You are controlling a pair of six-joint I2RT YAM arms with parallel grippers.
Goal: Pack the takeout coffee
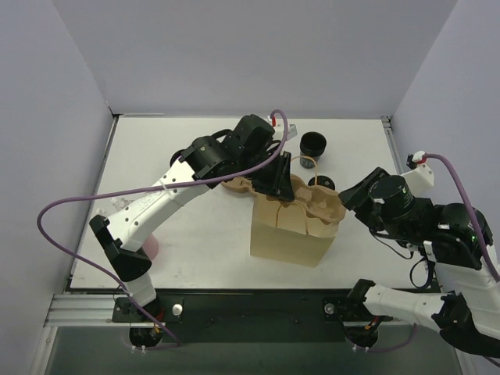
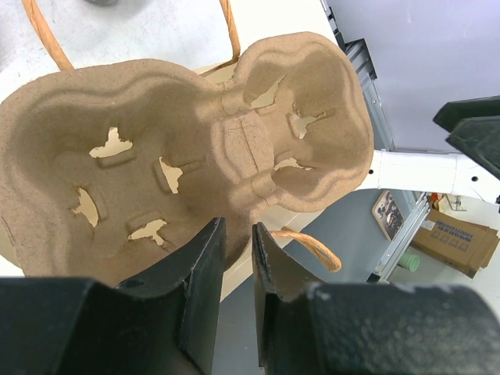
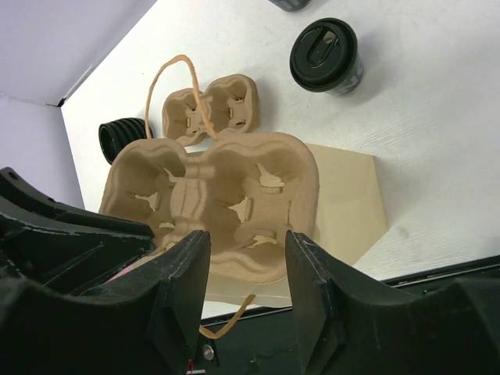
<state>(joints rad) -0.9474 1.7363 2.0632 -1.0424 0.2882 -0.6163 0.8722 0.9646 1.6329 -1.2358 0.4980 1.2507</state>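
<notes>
Pale lilac walls close in a white table (image 1: pixel 195 226), and a brown paper bag (image 1: pixel 291 244) stands upright near its middle. Across the bag's mouth lies a pulp carrier (image 2: pixel 195 141) with two wells.

The left gripper (image 2: pixel 238 234) reaches in from the far left. Its fingers are nearly together, pinching the carrier's rim at the narrow waist between the wells. The right gripper (image 3: pixel 246 250) hangs at the bag's right side with its fingers spread well apart. The carrier's edge shows in the gap, but I can't tell whether they touch it.

The takeout coffee (image 3: pixel 324 55) stands upright on the table just beyond the bag, toward the far right, black lid on and clear of both grippers. Farther back stands an open-topped black cup (image 1: pixel 313 143). A second carrier (image 3: pixel 211 113) lies flat at the bag's far left, with a ribbed black stack (image 3: pixel 117 139) just left of it.
</notes>
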